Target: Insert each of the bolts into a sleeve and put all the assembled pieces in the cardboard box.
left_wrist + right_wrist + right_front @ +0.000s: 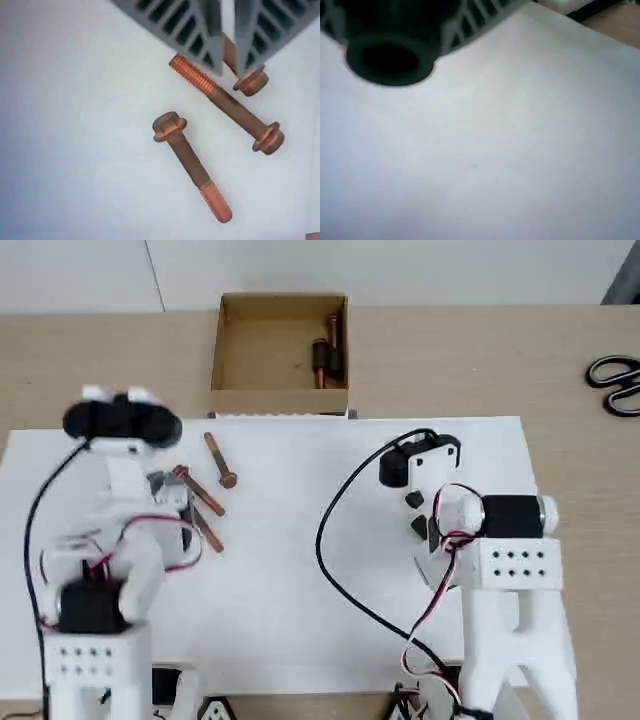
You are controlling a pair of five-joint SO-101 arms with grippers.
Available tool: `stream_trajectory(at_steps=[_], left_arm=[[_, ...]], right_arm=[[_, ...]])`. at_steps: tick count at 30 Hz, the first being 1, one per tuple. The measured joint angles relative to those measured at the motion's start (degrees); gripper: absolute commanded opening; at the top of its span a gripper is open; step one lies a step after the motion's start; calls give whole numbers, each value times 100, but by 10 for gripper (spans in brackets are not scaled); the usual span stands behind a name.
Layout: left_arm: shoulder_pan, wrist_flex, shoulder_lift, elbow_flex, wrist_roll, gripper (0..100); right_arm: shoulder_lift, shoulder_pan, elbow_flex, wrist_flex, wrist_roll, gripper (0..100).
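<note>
Three copper bolts lie on the white sheet at the left. My left gripper (228, 60) is down over them, its grey fingers (192, 30) slightly apart above one bolt (250, 81), which rests on the sheet. A second bolt (227, 106) lies right beside it, and a third bolt (192, 165) is a little apart. My right gripper (418, 513) hangs over the sheet's right half, shut on a black sleeve (390, 60) whose open end faces the camera. The cardboard box (232, 340) stands at the back and holds assembled bolt-and-sleeve pieces (326, 352).
The white sheet (300, 580) covers the wooden table between the arms. Scissors (615, 382) lie at the far right on the bare wood. Black cables (340, 570) loop from the right arm across the sheet's middle.
</note>
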Motion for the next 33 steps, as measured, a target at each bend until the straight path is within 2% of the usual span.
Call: stream_trajectory(at_steps=[4,9,13,19,26,33], left_arm=[[-9,0,1011,-668,167,7],[-9,0,2312,-1213,905,7],[-62,0,3455,-1688,1785,7],[-62,132,4703,-2444,3314,10],[-211,202,5319,-2875,3798,10],[-651,202,5978,-2945,3903,13]], right_arm=[[-105,299,0,0,0,4],[-114,941,0,0,0,4],[-114,1266,0,0,0,4],[-114,1345,0,0,0,4],[-114,1354,0,0,0,4],[-114,1354,0,0,0,4]])
